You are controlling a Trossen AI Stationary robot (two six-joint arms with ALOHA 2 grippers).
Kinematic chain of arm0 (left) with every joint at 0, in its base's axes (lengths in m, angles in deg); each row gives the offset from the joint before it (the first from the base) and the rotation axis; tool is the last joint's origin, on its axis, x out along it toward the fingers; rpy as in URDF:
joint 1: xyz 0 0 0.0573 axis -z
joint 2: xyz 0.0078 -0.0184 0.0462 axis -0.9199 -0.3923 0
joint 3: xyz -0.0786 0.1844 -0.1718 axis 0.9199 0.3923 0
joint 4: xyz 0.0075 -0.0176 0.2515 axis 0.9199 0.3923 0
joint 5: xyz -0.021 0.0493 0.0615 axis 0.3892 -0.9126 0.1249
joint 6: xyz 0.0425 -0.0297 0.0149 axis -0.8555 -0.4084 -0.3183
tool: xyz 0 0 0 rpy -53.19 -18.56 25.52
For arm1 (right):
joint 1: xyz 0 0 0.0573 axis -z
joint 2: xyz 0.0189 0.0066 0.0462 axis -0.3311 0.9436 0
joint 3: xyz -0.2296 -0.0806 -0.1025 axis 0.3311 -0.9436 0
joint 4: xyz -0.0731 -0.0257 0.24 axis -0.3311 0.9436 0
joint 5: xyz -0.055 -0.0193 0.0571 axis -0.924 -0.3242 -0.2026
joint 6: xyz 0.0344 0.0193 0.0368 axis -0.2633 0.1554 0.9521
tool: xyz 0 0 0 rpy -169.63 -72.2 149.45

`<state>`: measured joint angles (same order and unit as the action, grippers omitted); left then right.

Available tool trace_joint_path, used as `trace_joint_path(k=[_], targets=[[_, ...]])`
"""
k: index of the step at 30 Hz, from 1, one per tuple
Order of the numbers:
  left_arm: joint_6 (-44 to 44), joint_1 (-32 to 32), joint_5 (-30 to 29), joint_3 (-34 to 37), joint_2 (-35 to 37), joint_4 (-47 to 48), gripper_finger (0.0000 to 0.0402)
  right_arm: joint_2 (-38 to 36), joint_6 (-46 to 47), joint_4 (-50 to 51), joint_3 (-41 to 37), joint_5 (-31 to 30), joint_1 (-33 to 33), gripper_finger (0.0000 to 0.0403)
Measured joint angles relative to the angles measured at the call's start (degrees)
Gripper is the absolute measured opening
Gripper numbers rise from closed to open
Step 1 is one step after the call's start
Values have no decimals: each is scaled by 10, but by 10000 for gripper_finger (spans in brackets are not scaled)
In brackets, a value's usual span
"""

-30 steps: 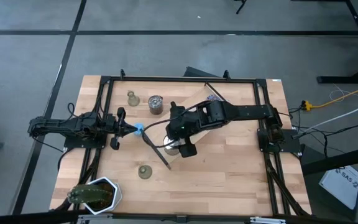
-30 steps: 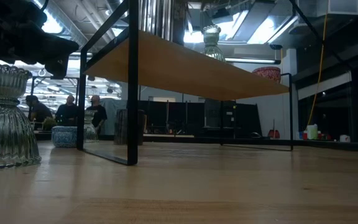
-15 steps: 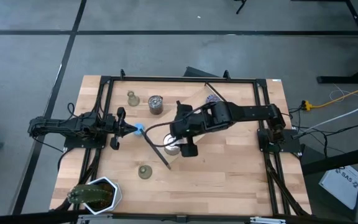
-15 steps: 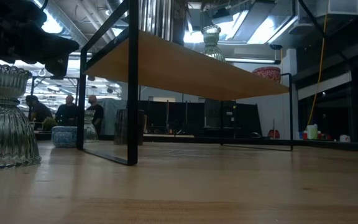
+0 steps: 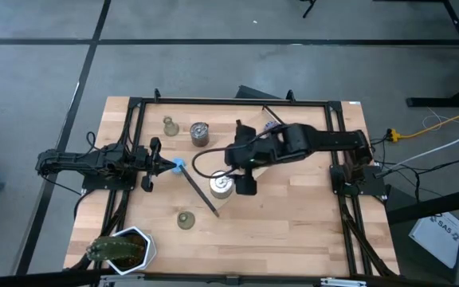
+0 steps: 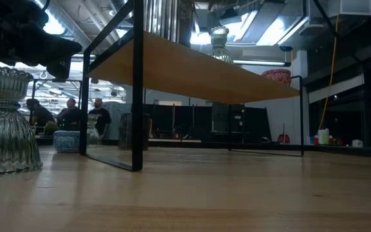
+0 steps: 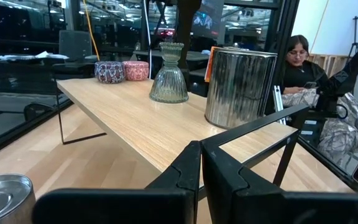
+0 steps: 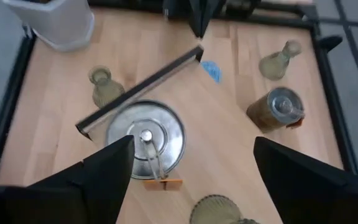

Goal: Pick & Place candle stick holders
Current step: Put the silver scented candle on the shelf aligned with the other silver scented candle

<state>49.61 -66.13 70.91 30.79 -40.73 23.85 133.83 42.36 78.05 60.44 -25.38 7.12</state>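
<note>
Three greenish ribbed bell-shaped candle stick holders stand on their wide bases. One holder is at the far left. A second holder is toward the near edge. The third holder stands beside a silver tin, under my right arm in the high view. My right gripper hangs open above that tin and slants down, touching nothing. My left gripper stays shut and level at the table's left.
The tin and third holder stand on a raised wooden board on black legs, with two glittery pucks at its far end. A second tin sits near the far-left holder. A black bar and a white container are nearby.
My right gripper has risen off the silver tin and drawn back toward the table's right edge, rolling a little. The tin has stayed in place and shows more fully in the high view.
</note>
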Motion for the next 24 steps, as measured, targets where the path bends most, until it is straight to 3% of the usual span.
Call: trace_joint_path(k=[14, 24], targets=[[0, 0, 0, 0, 0, 0, 13, -54, 0, -3, 0, 2, -2, 243], [0, 0, 0, 0, 0, 0, 12, -65, -1, -12, -48, 50, 11, 179]])
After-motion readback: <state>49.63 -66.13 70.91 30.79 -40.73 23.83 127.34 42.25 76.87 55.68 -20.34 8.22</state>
